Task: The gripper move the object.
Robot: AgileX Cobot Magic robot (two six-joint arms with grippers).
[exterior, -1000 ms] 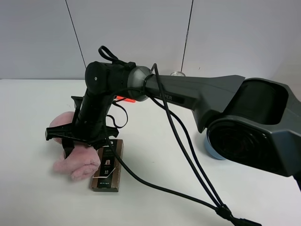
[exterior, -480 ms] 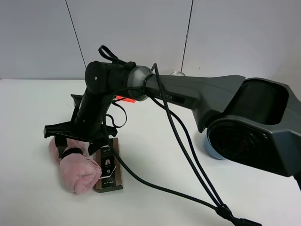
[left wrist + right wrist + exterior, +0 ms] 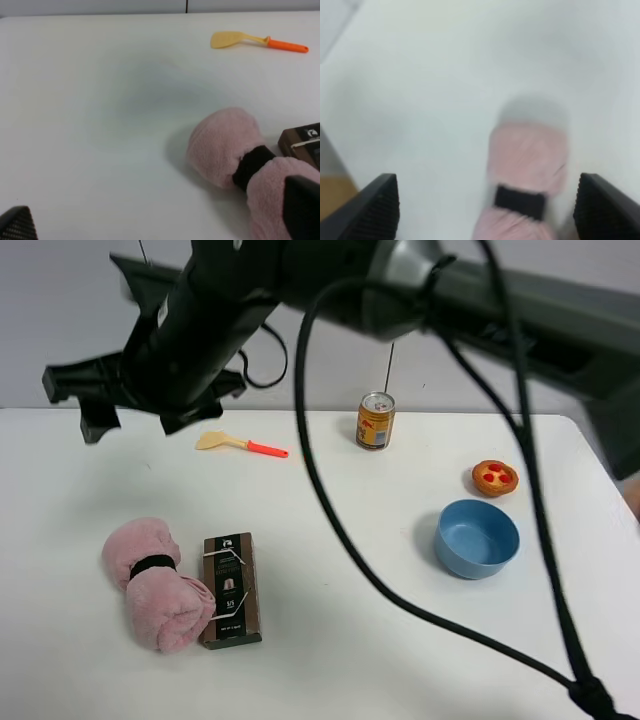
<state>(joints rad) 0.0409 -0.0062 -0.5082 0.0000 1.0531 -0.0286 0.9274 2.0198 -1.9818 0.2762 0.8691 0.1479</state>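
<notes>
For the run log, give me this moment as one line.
right tool: open, empty, above table | pink towel roll: lying on table, touching brown box | left tool: open

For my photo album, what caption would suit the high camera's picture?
Open claw hovers over a white table where a banded pink towel roll lies beside a brown box.

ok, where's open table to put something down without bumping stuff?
Widest bare patch: the middle, bordered by the box, the blue bowl and the can. Also free: the left strip between the spatula and the towel. Crowded: towel and box touch side by side; the small tart sits close behind the blue bowl.
</notes>
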